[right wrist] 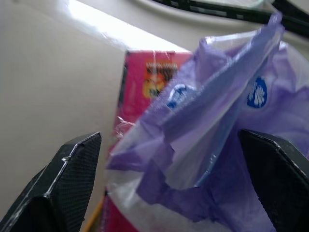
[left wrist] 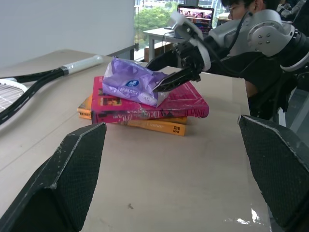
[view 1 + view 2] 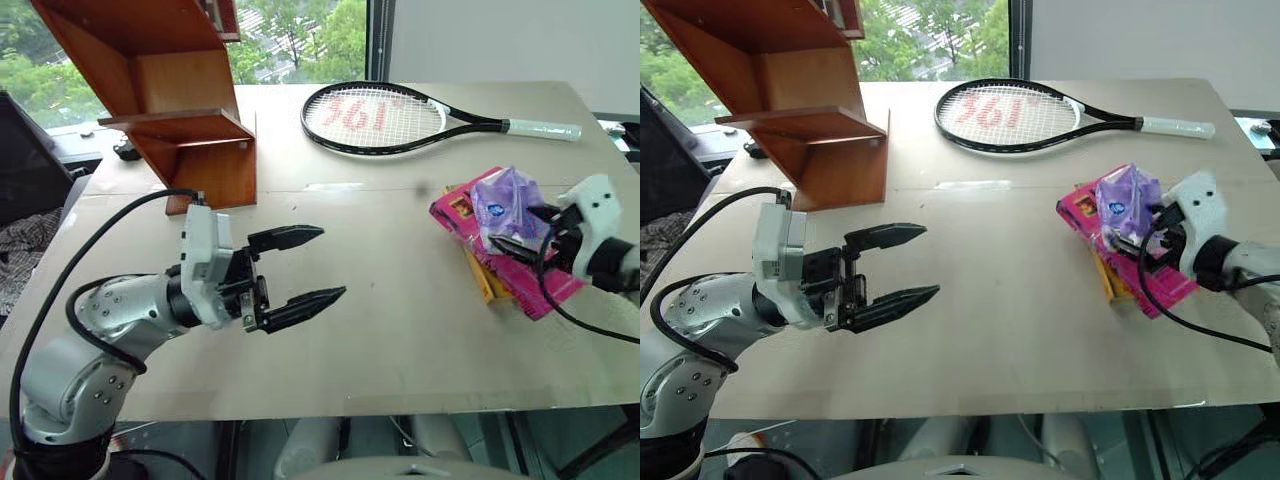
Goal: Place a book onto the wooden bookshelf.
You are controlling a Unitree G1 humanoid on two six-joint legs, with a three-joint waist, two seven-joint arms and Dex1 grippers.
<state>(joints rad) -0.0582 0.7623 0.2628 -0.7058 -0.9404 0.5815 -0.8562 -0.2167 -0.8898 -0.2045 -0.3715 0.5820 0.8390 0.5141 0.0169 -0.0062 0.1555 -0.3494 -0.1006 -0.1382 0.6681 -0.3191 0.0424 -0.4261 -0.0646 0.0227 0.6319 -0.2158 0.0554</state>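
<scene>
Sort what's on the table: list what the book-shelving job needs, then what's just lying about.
For the job:
- pink book
- wooden bookshelf
- right end effector, open at the purple packet
- left end effector, open

Lying about:
- purple packet on the pink book
- yellow book underneath
- tennis racket

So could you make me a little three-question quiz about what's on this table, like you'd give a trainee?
1. True or false: the pink book lies directly on the table.
2. What rests on top of the pink book? A) tennis racket B) purple plastic packet C) nothing
3. Fill in: the right gripper's fingers stand apart on either side of the ____, while the left gripper hangs open over bare table near the wooden bookshelf.

Key
1. False: it lies on a yellow book.
2. B
3. Purple plastic packet
</scene>
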